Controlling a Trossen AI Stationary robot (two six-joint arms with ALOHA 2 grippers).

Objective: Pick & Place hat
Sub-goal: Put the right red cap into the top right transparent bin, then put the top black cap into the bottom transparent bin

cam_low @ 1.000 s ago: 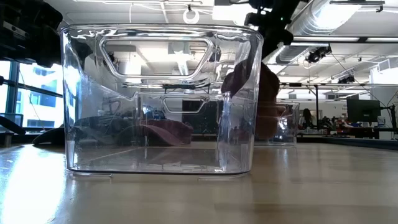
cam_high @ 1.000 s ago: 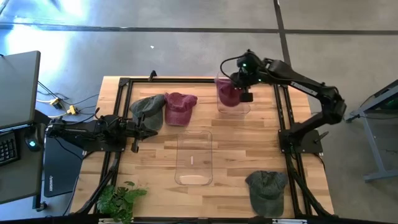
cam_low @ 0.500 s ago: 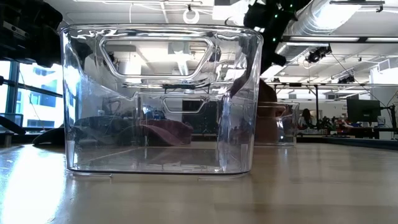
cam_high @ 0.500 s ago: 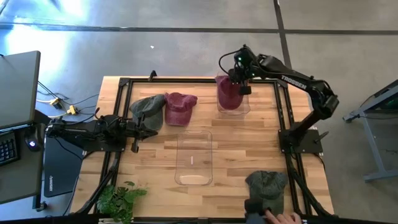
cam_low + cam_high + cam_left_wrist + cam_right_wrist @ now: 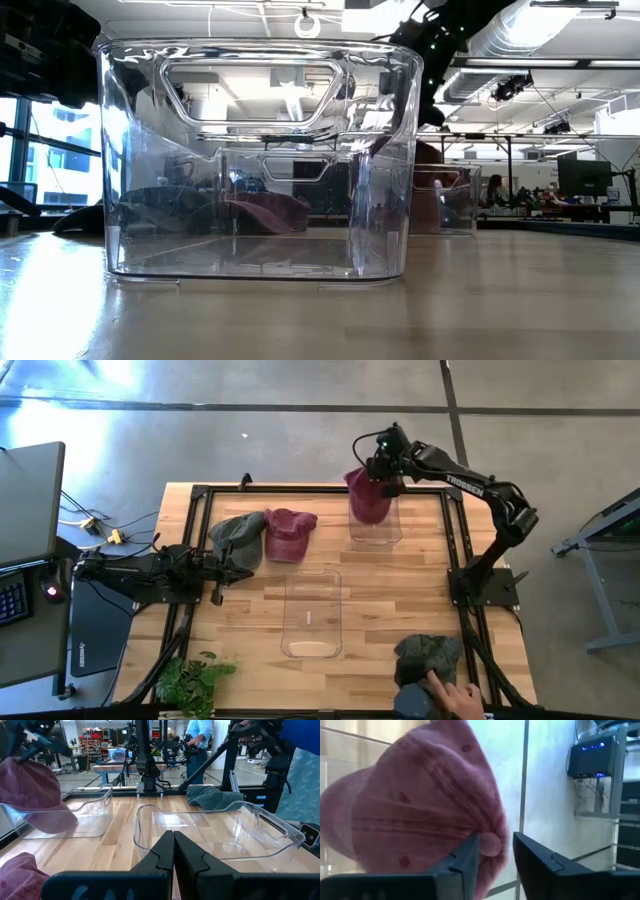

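Right hand point(image 5: 385, 478) opening at the maroon hat's crown, a gap between the fingers point(image 5: 470, 857) in the right wrist view. Hat hanging over the far clear bin point(image 5: 377, 525), partly inside it, crown draped at the bin's back rim. Left hand point(image 5: 173, 851) held still above the left side of the bench point(image 5: 400, 590), well apart from that bin, fingers pressed together, carrying nothing.

Nearer than the far bin: a second clear bin point(image 5: 312, 613) mid-bench, empty. To its left: a grey-green hat point(image 5: 237, 538) touching another maroon hat point(image 5: 289, 532). Far from the bin, at the bench's near right corner: a third hat point(image 5: 427, 656) with a person's hand point(image 5: 455, 698) on it.

Likely trouble from here: fingers apart at the soft cloth, so slipping free and dropping outside the bin; brim catching on the rim and tipping or dragging the light bin; person's reach at the near corner crossing the arm's path.
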